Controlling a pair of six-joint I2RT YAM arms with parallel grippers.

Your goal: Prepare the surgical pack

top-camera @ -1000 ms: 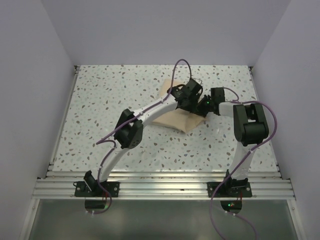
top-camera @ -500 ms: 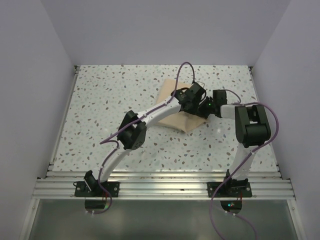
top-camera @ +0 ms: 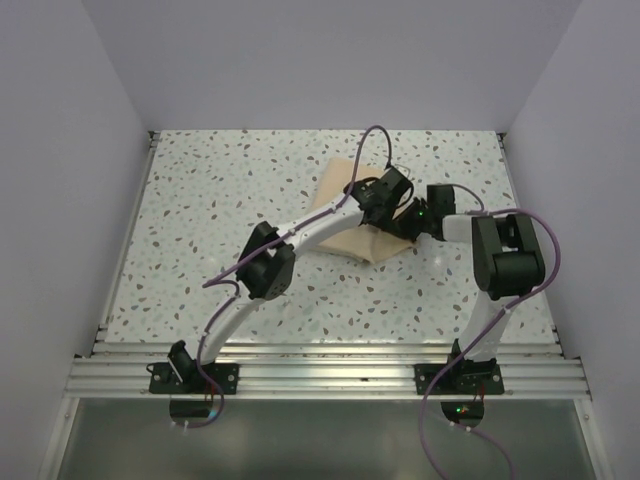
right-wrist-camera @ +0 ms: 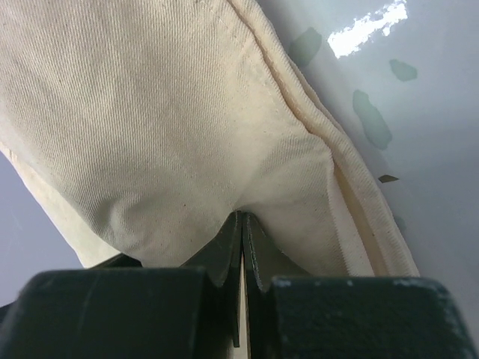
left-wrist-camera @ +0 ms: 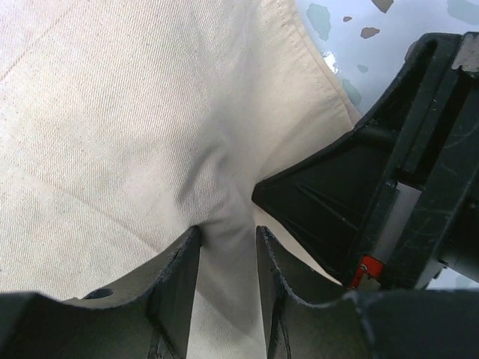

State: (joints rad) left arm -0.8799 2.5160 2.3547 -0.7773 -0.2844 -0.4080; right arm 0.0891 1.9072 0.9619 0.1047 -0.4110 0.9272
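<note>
Your wrap sheet (top-camera: 335, 185) lies folded on the speckled bench (top-camera: 200, 200), right of the middle and toward the far side, with both arms reaching in over its right-hand part. From the top view you see only tan cloth there, and whatever it may cover is hidden. Your left fingers (left-wrist-camera: 178, 288) stand on either side of a raised ridge of the sheet. The cloth fills the gap between them and puckers just beyond the tips, but they are still open around a fold of it. Your right fingers (right-wrist-camera: 224, 254) are clenched tight together, with the cloth drawn into a small pinch right at their tips, so they are grasping the sheet. That grip sits close to a stitched hem that runs along the edge of the sheet, where 2 layers lie one over the other against the bench. In the left wrist view the pointed black tip of the right fingers comes in from the right and ends just beside the ridge that the left fingers stand astride, so your 2 grippers are very near each other on the same stretch of cloth.
</note>
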